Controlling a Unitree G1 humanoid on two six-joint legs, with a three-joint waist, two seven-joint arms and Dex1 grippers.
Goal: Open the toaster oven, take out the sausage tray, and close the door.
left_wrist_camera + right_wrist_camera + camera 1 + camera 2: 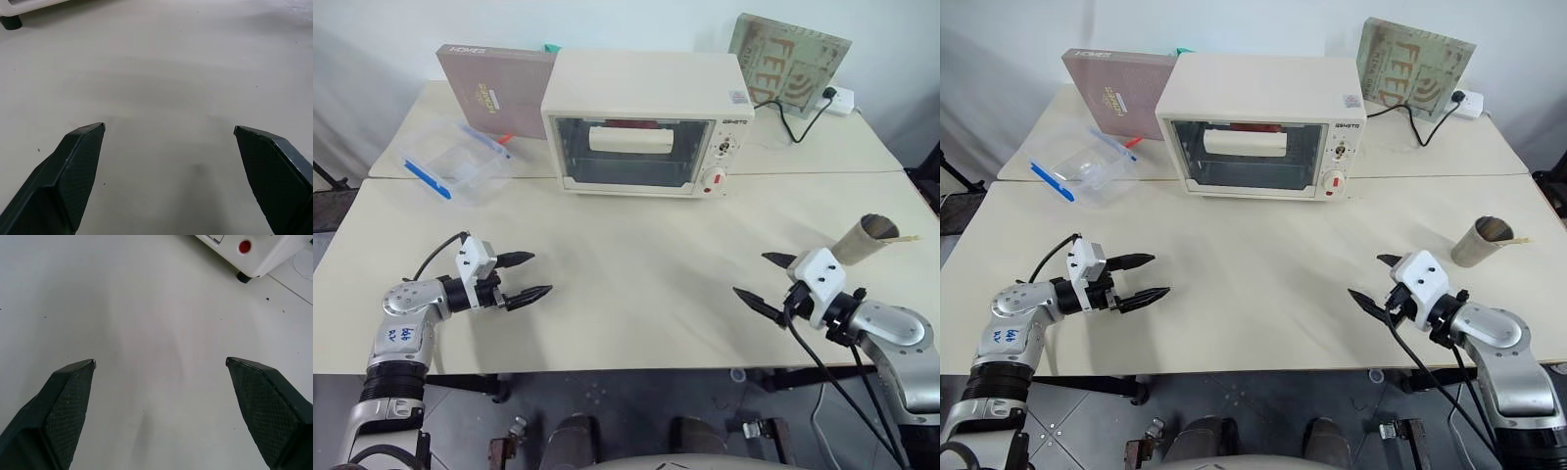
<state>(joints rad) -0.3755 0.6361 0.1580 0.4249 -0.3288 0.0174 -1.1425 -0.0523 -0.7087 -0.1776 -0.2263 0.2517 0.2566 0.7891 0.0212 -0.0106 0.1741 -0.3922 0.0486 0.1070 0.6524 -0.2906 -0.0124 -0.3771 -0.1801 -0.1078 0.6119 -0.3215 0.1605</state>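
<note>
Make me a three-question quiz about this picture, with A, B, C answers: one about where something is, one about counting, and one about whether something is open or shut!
1. Where is the clear plastic container?
A. On top of the oven
B. On the table, to the oven's left
C. In the right end effector

2. How many knobs does the toaster oven have on its right panel?
A. Two
B. Four
C. None

3. How is the door?
A. Hanging wide open
B. Taken off
C. Shut

Answers:
1 B, it sits on the table beside the brown box.
2 A, one plain knob sits above one red-marked knob.
3 C, the glass front stands flush, bar handle up.
</note>
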